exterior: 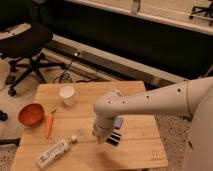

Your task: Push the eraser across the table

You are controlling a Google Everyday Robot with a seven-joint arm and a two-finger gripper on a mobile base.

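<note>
— Eraser [115, 139] position?
— You are seeing it lying on the desk [137, 94], just beside the blue sponge [118, 122].
— Gripper [102, 140]?
— It is hanging low just beside the eraser; clenched or released, you cannot tell.

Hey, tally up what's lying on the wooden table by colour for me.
Orange: 2, round orange bowl, orange carrot
White: 2, white paper cup, white plastic bottle lying down
Black: 1, black striped rectangular eraser
Blue: 1, blue sponge pad
Total: 6
Claw is down beside the eraser.
</note>
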